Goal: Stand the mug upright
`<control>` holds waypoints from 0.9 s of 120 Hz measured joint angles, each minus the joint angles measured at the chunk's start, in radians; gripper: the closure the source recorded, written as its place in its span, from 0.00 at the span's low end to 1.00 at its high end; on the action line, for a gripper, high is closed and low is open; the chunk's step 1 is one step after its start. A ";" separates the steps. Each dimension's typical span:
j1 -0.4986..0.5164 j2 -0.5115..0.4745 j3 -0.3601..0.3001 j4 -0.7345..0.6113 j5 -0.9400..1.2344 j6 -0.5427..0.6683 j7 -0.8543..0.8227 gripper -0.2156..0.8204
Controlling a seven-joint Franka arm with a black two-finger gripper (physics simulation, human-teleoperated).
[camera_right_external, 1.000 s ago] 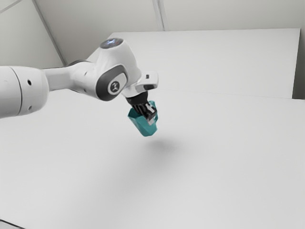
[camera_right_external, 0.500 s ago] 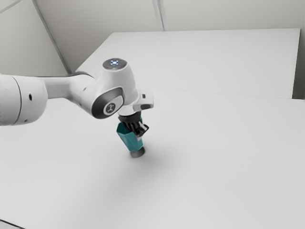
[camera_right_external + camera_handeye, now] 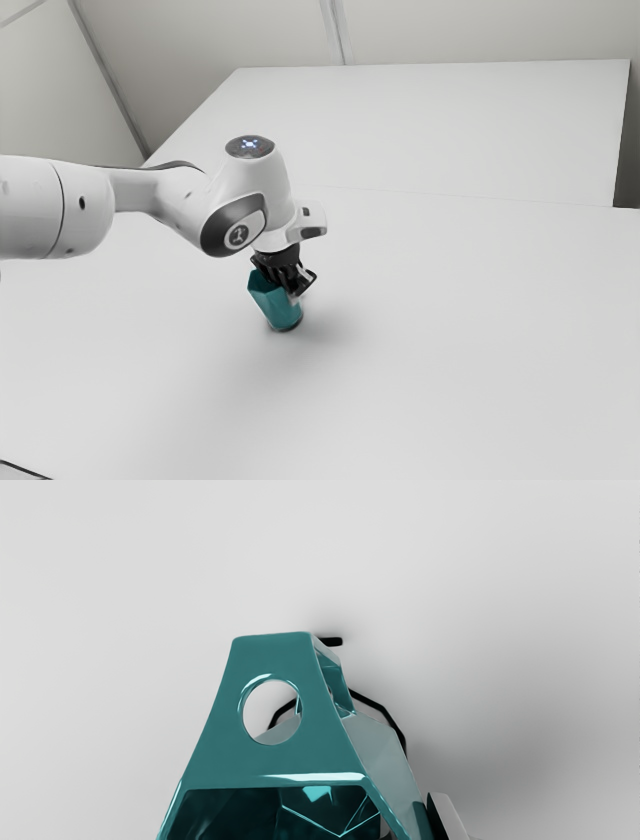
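Observation:
The teal faceted mug (image 3: pixel 279 307) stands nearly upright in the exterior view, opening up and leaning a little toward the exterior view's left. Its base is at the table (image 3: pixel 430 330) or just above it; a thin dark edge shows beneath. My gripper (image 3: pixel 290 290) points down at the mug's upper part, shut on its wall. In the wrist view the gripper (image 3: pixel 412 825) has one finger outside the mug's side, and a small part of the other shows inside the opening. The mug (image 3: pixel 270 765) shows its rim and its handle with a round hole.
The pale table reaches around the mug on all sides. Behind it lies another white surface (image 3: pixel 430 120), with light walls beyond. A dark-edged corner (image 3: pixel 22 472) shows at the exterior view's lower left.
My hand has come down with the mug and toward the exterior view's left, then slightly back right. The mug has gone from well above the table to its surface or close to it, tilting less.

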 joint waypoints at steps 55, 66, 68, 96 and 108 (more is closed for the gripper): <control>0.003 -0.126 -0.005 0.025 -0.020 -0.063 -0.016 0.31; -0.004 -0.137 -0.001 0.070 -0.066 -0.114 -0.017 0.27; -0.005 -0.138 0.000 0.080 -0.081 -0.125 -0.017 0.27; -0.009 -0.125 0.002 0.391 -0.197 -0.347 -0.022 0.23; -0.018 -0.125 0.019 0.500 -0.199 -0.452 -0.023 0.22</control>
